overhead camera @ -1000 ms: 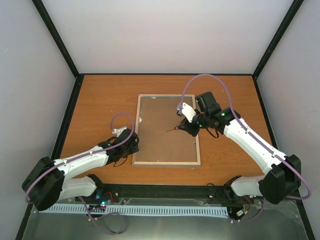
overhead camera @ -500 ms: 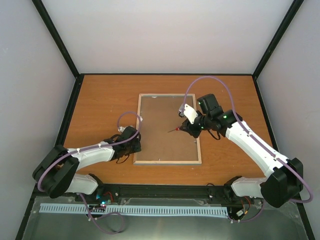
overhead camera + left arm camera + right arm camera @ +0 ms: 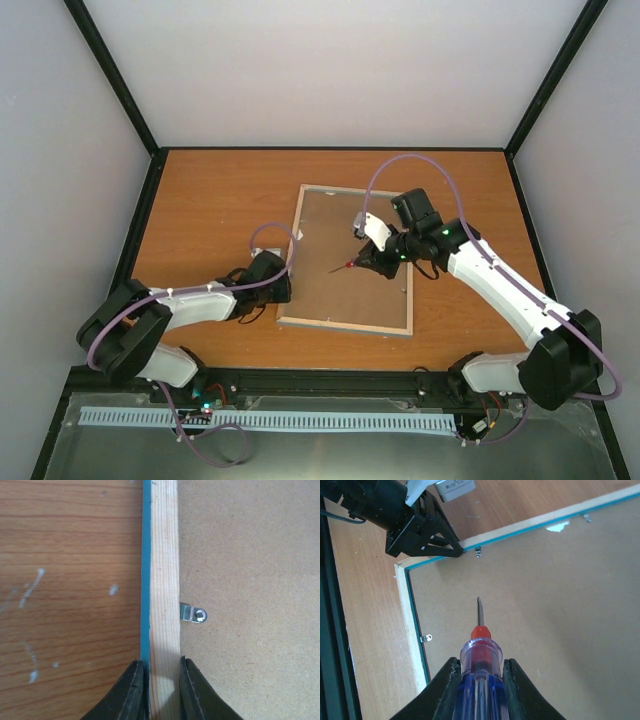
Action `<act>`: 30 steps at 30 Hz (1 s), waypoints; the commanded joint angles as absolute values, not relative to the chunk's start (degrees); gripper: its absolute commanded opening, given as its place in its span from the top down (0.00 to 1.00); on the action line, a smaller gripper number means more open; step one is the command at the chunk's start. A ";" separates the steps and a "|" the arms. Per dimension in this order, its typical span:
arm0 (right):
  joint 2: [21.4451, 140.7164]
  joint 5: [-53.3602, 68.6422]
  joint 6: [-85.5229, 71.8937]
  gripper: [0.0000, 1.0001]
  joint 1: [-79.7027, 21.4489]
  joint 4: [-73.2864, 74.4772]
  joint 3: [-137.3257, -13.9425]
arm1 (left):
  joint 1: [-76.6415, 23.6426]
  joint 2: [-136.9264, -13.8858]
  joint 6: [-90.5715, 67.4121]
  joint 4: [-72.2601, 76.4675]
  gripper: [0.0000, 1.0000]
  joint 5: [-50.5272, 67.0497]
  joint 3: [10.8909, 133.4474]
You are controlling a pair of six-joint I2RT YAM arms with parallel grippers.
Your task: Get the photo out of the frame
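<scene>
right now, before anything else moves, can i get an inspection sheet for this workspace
surface: orange-brown wooden table, a few white flecks.
job's things: frame lies face down, brown backing board up, metal tab over the board's edge; photo not visible.
clutter: nothing seen.
end effectors: left end effector pinches the frame's wooden rim; right end effector holds a screwdriver, tip over the backing board.
cables: a lilac cable loops above each arm.
surroundings: pale walls, black corner posts.

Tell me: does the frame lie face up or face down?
Face down. The frame shows its pale wood back, and the brown backing and a metal clip are on top.
</scene>
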State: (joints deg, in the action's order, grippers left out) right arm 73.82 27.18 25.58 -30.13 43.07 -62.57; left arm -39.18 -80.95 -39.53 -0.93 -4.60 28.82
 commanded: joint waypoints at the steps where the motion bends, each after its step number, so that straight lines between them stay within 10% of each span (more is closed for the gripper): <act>1: 75.72 29.78 27.90 0.97 -31.34 44.60 -64.99 | -41.83 -82.42 -35.03 2.37 0.97 1.00 29.07; 30: 92.59 26.26 21.85 0.97 -41.19 43.34 -75.98 | -43.42 -78.92 -37.41 7.86 0.99 1.70 24.17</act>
